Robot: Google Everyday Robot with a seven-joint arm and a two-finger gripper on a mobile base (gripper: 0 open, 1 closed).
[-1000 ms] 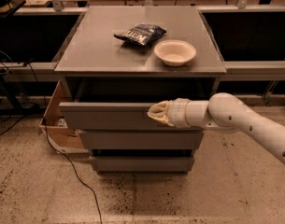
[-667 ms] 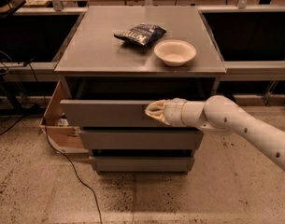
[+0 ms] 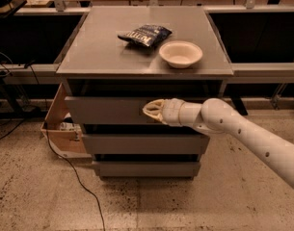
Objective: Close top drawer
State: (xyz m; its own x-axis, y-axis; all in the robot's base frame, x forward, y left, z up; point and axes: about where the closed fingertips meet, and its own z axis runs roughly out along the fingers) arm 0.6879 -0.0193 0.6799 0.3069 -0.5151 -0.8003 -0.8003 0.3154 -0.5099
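Note:
The top drawer (image 3: 108, 110) is the uppermost grey drawer of the cabinet, with a plain flat front. It stands pulled out only slightly, with a dark gap above it under the cabinet top. My gripper (image 3: 149, 110) is at the end of the white arm that comes in from the right. Its tip is pressed against the drawer front, a little right of the middle. Two narrower grey drawer fronts (image 3: 144, 143) sit below it.
On the cabinet top (image 3: 98, 52) lie a dark chip bag (image 3: 144, 35) and a white bowl (image 3: 180, 53). An open cardboard box (image 3: 62, 129) stands on the floor to the left of the cabinet, with a black cable (image 3: 72, 170) running across the speckled floor.
The gripper has moved left and inward against the drawer front, and the top drawer has slid further into the cabinet.

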